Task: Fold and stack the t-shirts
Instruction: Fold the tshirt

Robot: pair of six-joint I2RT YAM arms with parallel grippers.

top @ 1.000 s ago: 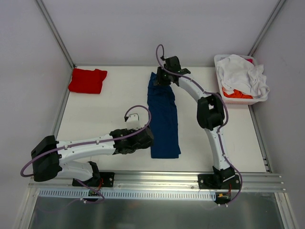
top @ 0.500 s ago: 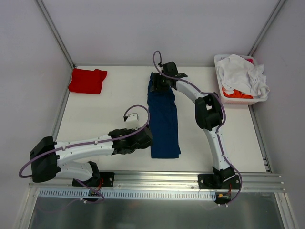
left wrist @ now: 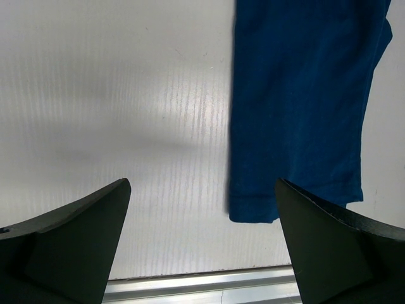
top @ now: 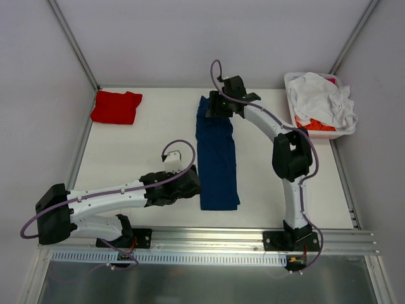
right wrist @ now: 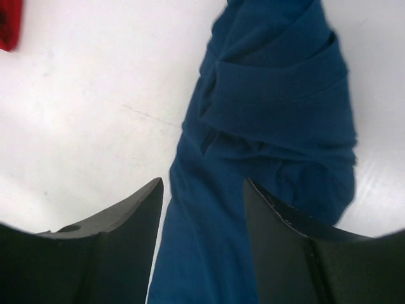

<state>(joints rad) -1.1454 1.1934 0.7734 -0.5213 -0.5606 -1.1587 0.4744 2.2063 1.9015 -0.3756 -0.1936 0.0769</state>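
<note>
1. We see the navy blue t-shirt (top: 217, 158) lying in the middle of the tabletop (top: 158, 126) as one long thin strip; it runs from the far side to the near side.
2. Its near end stops just short of the metal rail (top: 209, 235) at the near edge of the tabletop; its long left edge is straight; its far end is bunched into soft folds.
3. The right end effector (top: 215, 104) hangs over that bunched far end; its two fingers stand apart; we see blue cloth in the gap, but nothing is pinched.
4. The left end effector (top: 190, 180) is just beside the left edge of the strip, close to its near end; its fingers are spread wide and hold nothing; bare tabletop shows between them.
5. The red t-shirt (top: 116, 106) lies folded in the far left corner, well apart from the blue one; a wide bare patch of tabletop lies between the two.
6. The basket (top: 288, 78) sits at the far right edge; a white t-shirt (top: 323, 101) is heaped in it and hangs over the rim; an orange t-shirt (top: 314, 126) peeks out under the white one.
7. There is more bare tabletop between the blue strip and the basket; the right arm reaches across above it.
</note>
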